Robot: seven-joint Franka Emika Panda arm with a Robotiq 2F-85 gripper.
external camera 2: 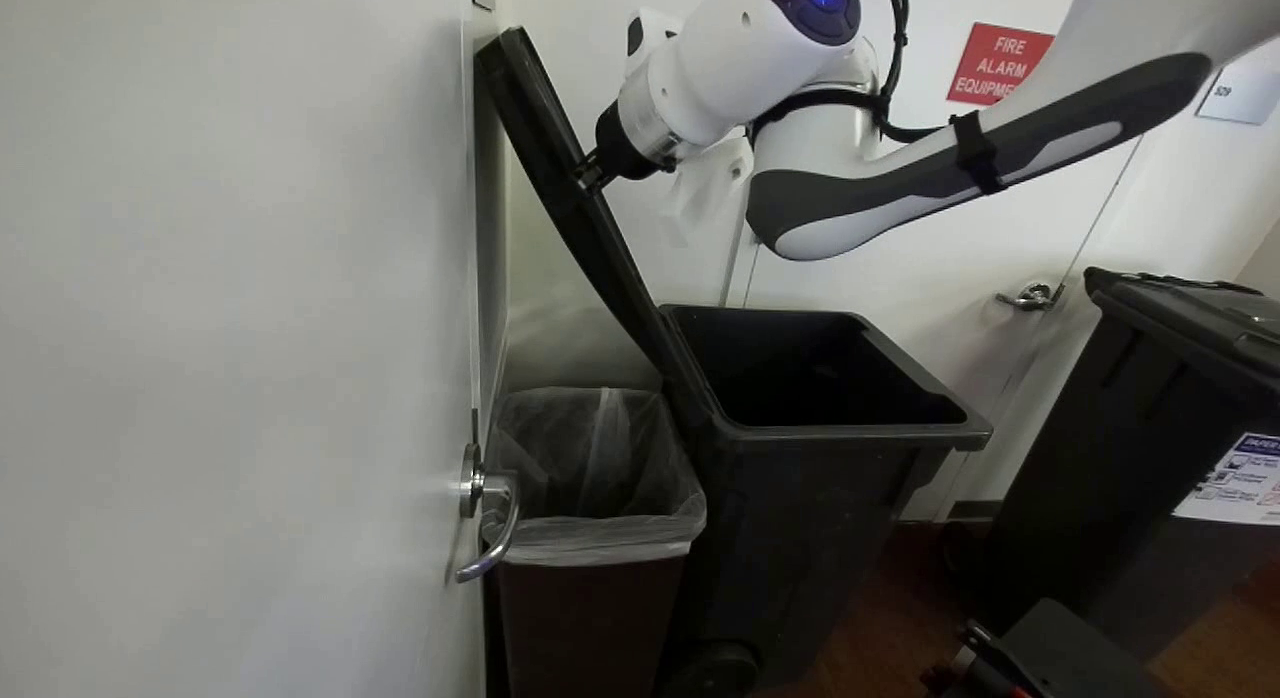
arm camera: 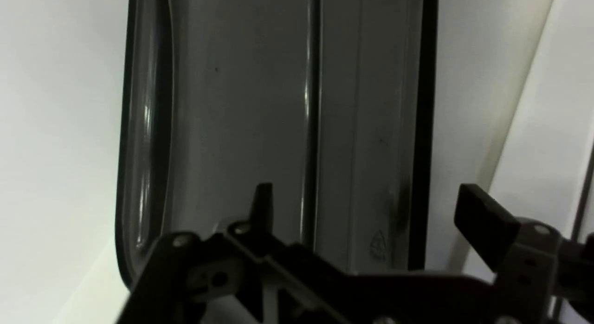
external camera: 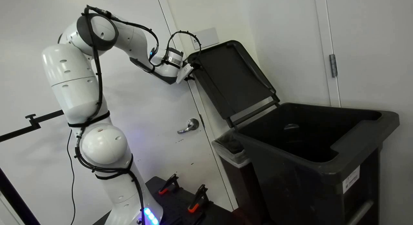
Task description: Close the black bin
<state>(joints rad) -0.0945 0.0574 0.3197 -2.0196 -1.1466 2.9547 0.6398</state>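
Black and hard-looking, right up close: saw the claw (arm camera: 366, 188) with its fingers (arm camera: 485, 224) spread wide apart, holding nothing. Saw one in front of the ridged inside of the lid (arm camera: 260, 106) and one out past the side edge. Could not tell if touching or not.

Just beyond, saw the lid, tipped up and leaning back. Seemed stiff, flat and thin, light enough to swing with a small tug, maybe bendy at the corners. Looked shiny in spots, so probably slippery. Seemed best to take hold by that side edge, up high, far from the hinge bar (external camera: 256, 113), for an easy swing. Looked likely to drop with a bang near the end, so called for going slow.

Lower down, saw the black bin (external camera: 290, 186), wide open on top, standing just beside a small bin (external camera 2: 595, 623) with a see-through bag (external camera 2: 620, 533). Seemed big, tough and hard to break, but with a wheel (external camera 2: 712, 670) at the bottom, so maybe ready to roll if pushed. Last, saw the pale wall (external camera: 284, 57) behind.
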